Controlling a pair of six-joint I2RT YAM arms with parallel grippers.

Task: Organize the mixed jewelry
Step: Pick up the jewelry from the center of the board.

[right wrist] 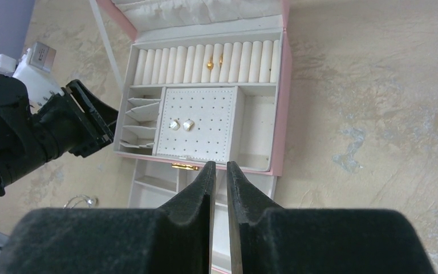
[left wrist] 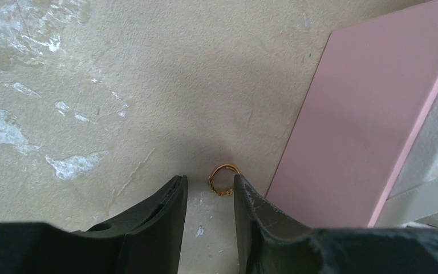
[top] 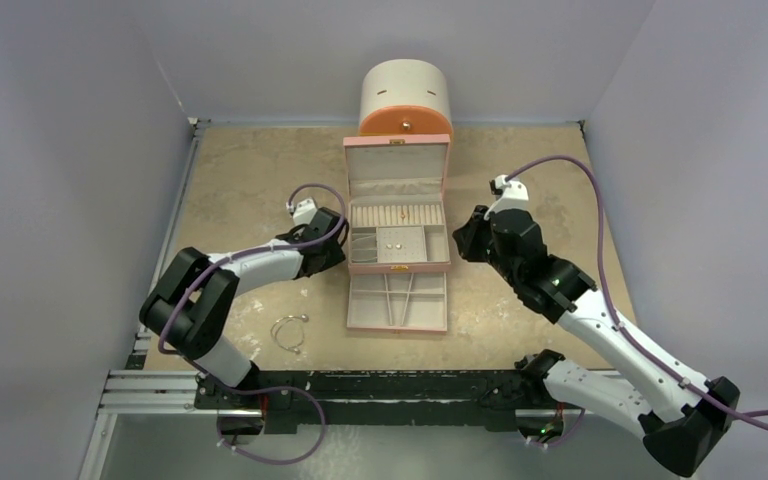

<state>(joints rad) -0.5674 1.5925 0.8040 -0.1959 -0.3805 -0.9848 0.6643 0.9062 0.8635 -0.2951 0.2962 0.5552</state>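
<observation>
The small coppery ring [left wrist: 223,180] lies on the mottled beige tabletop [left wrist: 120,74] between the left hand's [left wrist: 208,179] spread fingers, close to the right one; whether they touch is unclear. The pink box [left wrist: 348,125] stands just to the right. The right hand [right wrist: 220,166], nearly pressed together and holding nothing, partly hides the box's drawer.

Box: pink jewelry box [top: 397,160] open at mid-table, lid upright, bottom drawer [top: 397,302] pulled toward the arms.
Cabinet: round drawer cabinet [top: 405,100] just behind the box.
Bangle: thin wire bangle [top: 288,331] lying on the table [top: 250,180] near the left arm.
Tray: two pale specks [top: 391,243], probably studs.
Left gripper [top: 335,250]: at the box's left wall.
Right gripper [top: 462,244]: just beside its right wall.
</observation>
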